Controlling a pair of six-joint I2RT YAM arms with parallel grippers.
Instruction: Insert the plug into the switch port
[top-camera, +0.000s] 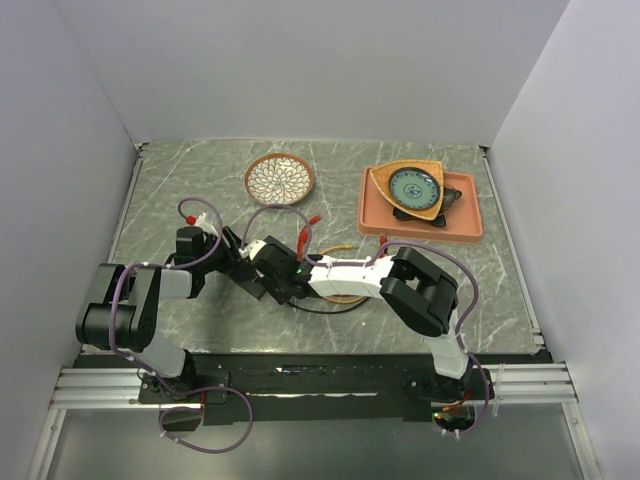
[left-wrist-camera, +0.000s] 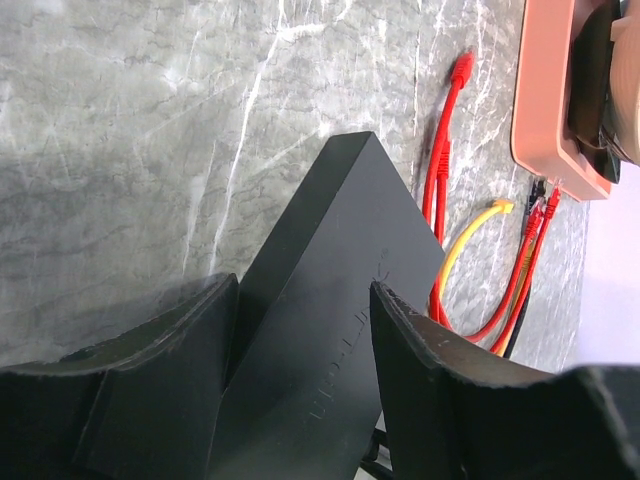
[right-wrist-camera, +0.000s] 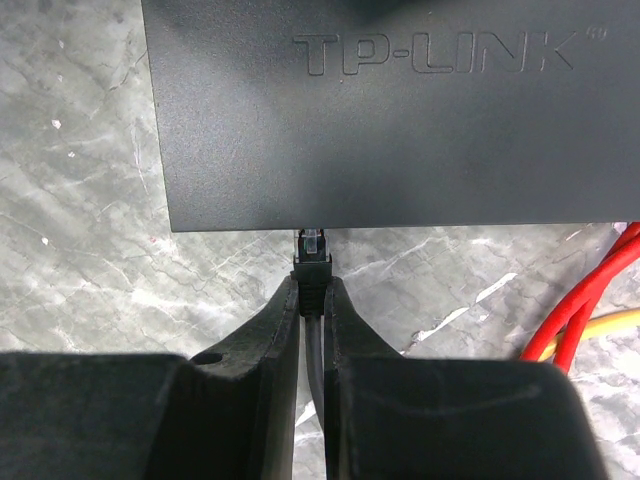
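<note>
At the near middle of the worktop (top-camera: 180, 190), between the two arms, the switch (right-wrist-camera: 380, 120) sat with one edge turned toward the right arm. The plug (right-wrist-camera: 311, 245) met that edge squarely, its clear tip touching the casing. The port itself was hidden beneath the top face, so I could not tell whether the tip had entered. With most of the clear body showing outside, it looked lined up or barely started, with the seating push left to do. The right tool (right-wrist-camera: 311, 295) was pressed together on the plug's black boot, its cable running back between the fingers. The left tool (left-wrist-camera: 305, 290) straddled the switch, both fingers still open and not yet bracing it. Beyond, a red cable (left-wrist-camera: 440, 160) and a yellow cable (left-wrist-camera: 465, 235) lay loose on the marble. Farther off stood a salmon tray (top-camera: 420, 233).
</note>
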